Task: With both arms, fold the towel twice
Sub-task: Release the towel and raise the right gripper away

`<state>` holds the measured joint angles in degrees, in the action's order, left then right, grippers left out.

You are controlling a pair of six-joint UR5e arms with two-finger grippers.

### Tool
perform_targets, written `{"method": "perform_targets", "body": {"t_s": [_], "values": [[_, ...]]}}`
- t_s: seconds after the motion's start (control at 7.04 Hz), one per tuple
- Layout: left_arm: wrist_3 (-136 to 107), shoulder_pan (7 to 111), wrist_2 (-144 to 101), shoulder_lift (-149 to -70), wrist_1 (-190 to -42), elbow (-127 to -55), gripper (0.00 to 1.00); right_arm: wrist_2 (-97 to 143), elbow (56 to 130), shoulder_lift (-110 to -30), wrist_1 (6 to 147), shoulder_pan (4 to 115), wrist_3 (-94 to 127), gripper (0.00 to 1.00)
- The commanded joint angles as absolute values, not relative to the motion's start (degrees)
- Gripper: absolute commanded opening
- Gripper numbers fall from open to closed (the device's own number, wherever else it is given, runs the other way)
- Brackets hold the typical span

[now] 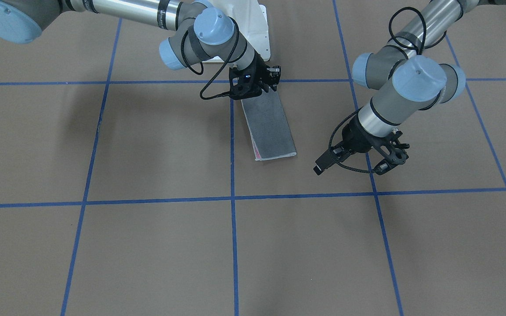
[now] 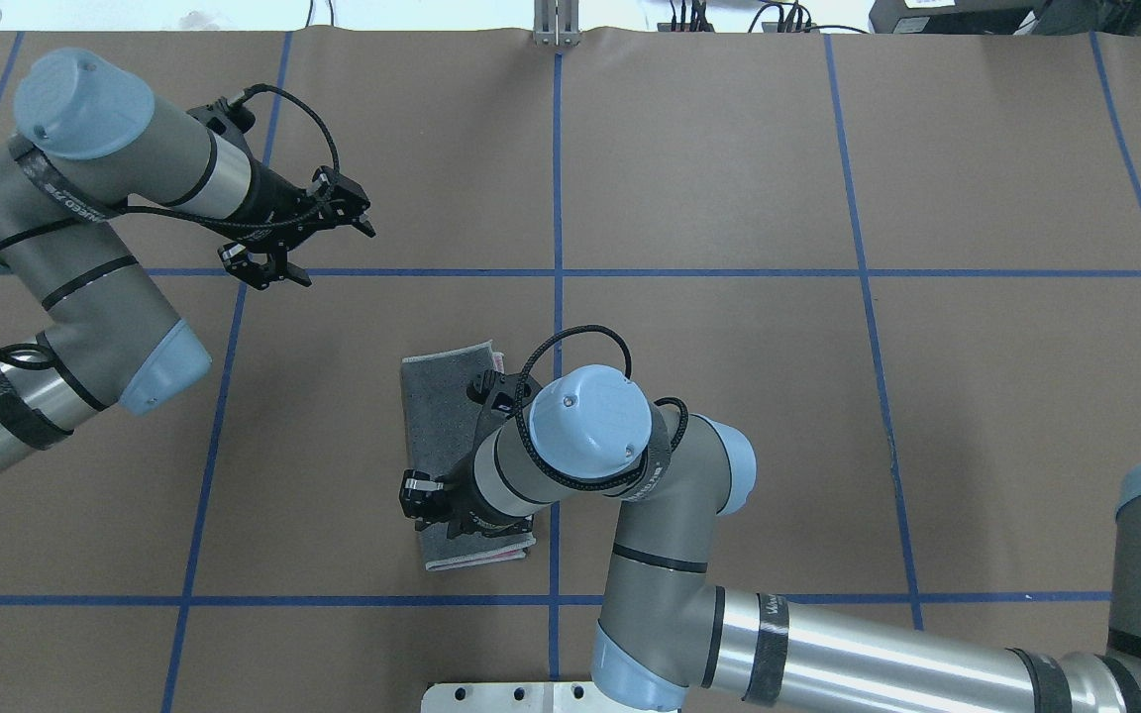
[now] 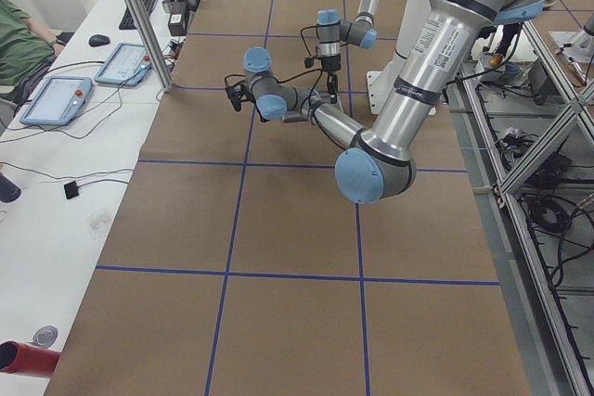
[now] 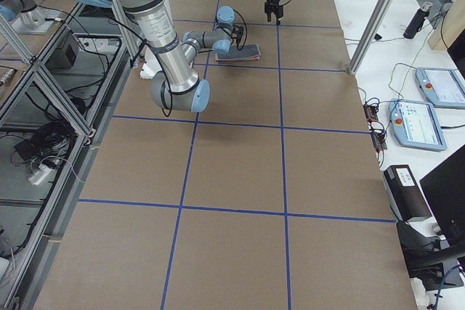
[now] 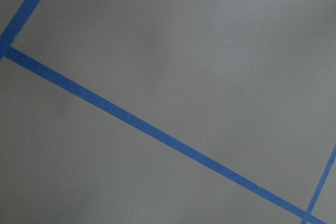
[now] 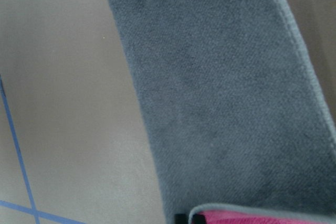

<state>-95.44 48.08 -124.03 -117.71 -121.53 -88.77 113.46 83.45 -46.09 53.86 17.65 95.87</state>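
Frankly, the once-folded towel on the table worries me. My right gripper sits at its 6 o'clock end, grip unreadable; pinching one layer could peel it open. The left gripper hovers spread at 10 o'clock, too far to help.

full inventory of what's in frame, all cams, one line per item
towel: 1, dark grey face up, pink at the edge, narrow folded strip, mid-table near the base
table cover: 1, brown, whole tabletop
tape lines: several, blue, grid on the cover
base plate: 1, white, robot-side table edge
tablets: 2, grey, white side bench
keyboard: 1, black, same bench
person: 1, green top, at that bench
left arm: 1, silver-grey, blue caps
right arm: 1, same colours
left gripper: 1, black, open, over bare cover
right gripper: 1, black, at the towel's base-side end, grip unclear
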Motion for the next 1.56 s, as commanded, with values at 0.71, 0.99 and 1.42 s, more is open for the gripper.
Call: {"method": "perform_targets", "body": {"t_s": [0.71,0.99,1.42], "values": [[-97.01,48.35,-125.6,-112.0,-121.11,-95.68,1.0,126.38,90.69,-54.91,54.14,36.0,94.25,1.0],[-106.22,43.54,-123.07,-106.3,-121.11,-105.67,1.0,131.46,90.62,-58.95,54.4,43.47,84.35,1.0],[-116.78,23.08,-102.79,-103.19,-121.03,-110.74,1.0,131.49,89.22,-61.52,54.23,45.97,77.18,1.0]]}}
